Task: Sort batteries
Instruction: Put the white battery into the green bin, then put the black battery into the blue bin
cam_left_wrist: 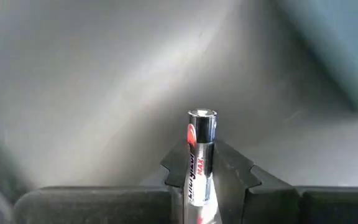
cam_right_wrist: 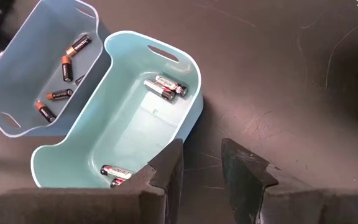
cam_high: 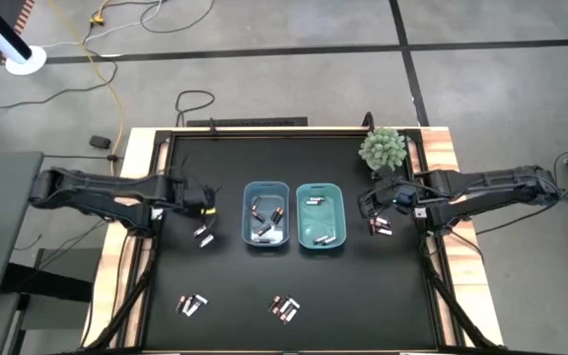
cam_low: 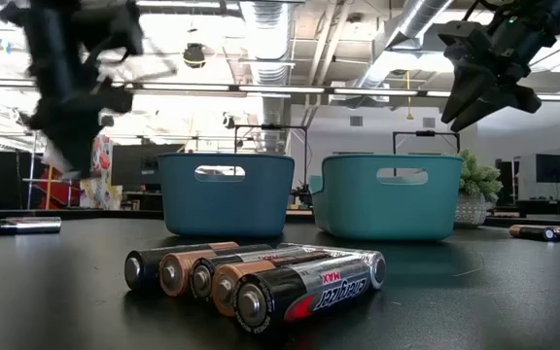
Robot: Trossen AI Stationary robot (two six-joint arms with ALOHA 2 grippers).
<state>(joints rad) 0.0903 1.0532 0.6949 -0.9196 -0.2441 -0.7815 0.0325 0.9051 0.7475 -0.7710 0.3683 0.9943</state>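
Batteries are being shown scattered over the black table (cam_high: 235,335) in the high view: some in the blue bin (cam_high: 266,215), some in the teal bin (cam_high: 321,215), one cluster (cam_high: 192,304) near the front left, another (cam_high: 284,309) at front centre, a pair (cam_high: 204,236) beside the left gripper (cam_high: 203,202), and a cluster (cam_high: 381,227) below the right gripper (cam_high: 371,202). The left gripper is being held left of the blue bin, the right gripper right of the teal bin, near a small plant (cam_high: 383,148). Neither grip can be read from above.

Five cells (cam_low: 261,275) are being seen lying side by side in the low view, close to the lens, ends toward the camera. Both bins are being shown behind them, upright and side by side. The left arm is being rendered as a blur at upper left, clear of the table; the right gripper (cam_low: 479,92) is being held high above the surface. More cells are being seen at the far left (cam_low: 29,226) and far right (cam_low: 549,232).

Only the left wrist view is giving the grip: the fingers (cam_left_wrist: 232,171) are being pressed together on one battery (cam_left_wrist: 201,155), its silvery end sticking out past the tips.

Bin contents are being revealed by the right wrist view: copper-ended cells (cam_right_wrist: 61,74) in the blue bin, silvery ones (cam_right_wrist: 165,87) in the teal. The right fingers (cam_right_wrist: 166,171) are being held slightly apart, with nothing between them.
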